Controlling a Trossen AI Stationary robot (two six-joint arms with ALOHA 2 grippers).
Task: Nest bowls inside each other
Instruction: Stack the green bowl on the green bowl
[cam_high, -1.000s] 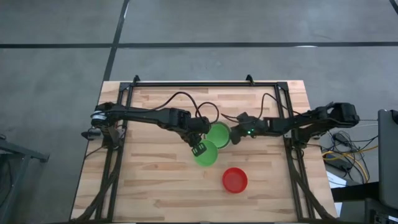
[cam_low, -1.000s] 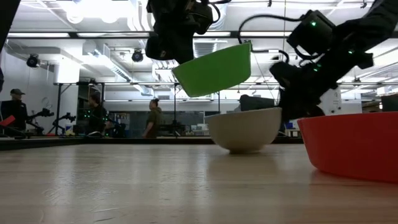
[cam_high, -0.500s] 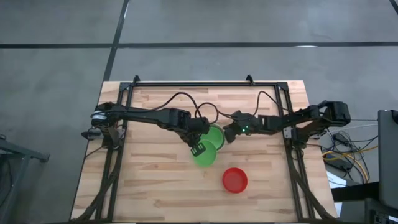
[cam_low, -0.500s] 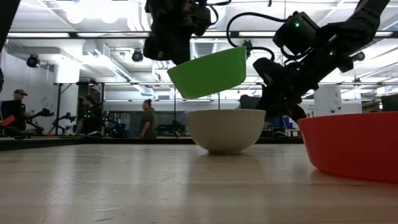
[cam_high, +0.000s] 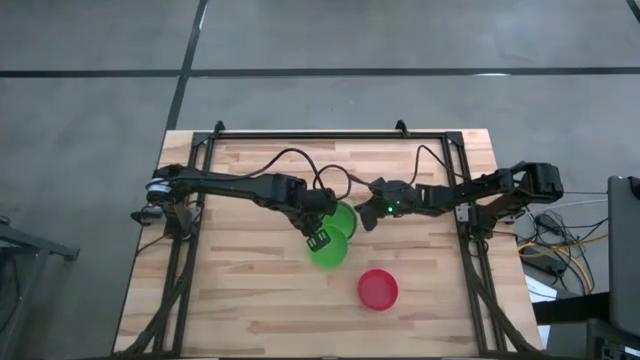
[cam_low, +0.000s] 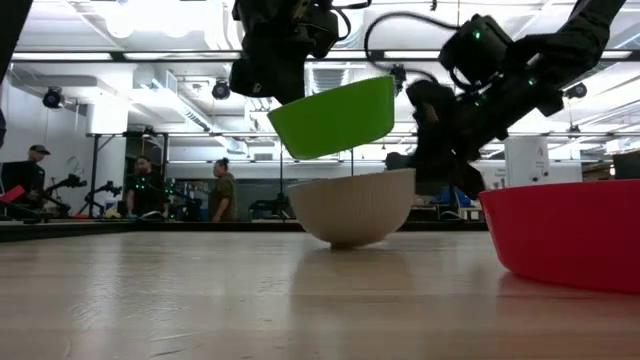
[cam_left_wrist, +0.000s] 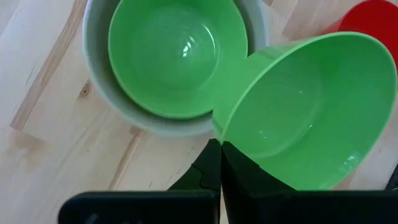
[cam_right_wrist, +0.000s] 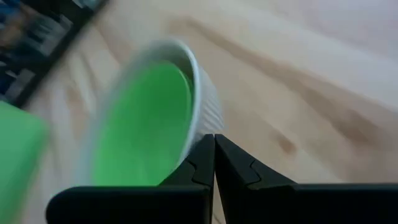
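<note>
- A table (cam_high: 250, 300) of pale wood planks is seen from above, framed by black rails and set on a grey floor (cam_high: 90, 60) crossed by dark lines.
- A green bowl (cam_low: 333, 117) is held tilted in the air by its rim, clenched in the left end effector (cam_left_wrist: 220, 149), above and beside the grey bowl.
- The grey bowl (cam_low: 350, 207) is set on the table near its middle, slightly tilted, with another green bowl (cam_left_wrist: 177, 59) nested inside it.
- The right end effector (cam_right_wrist: 214, 142) is clenched, its tips placed at the grey bowl's rim.
- A red bowl (cam_high: 378, 289) is left alone on the table, well apart toward the near edge.
- Beyond the table, a large workshop is seen, with ceiling lights, ducts (cam_low: 180, 90) and stands.
- Three people (cam_low: 222, 190) are seen standing far off in the room.
</note>
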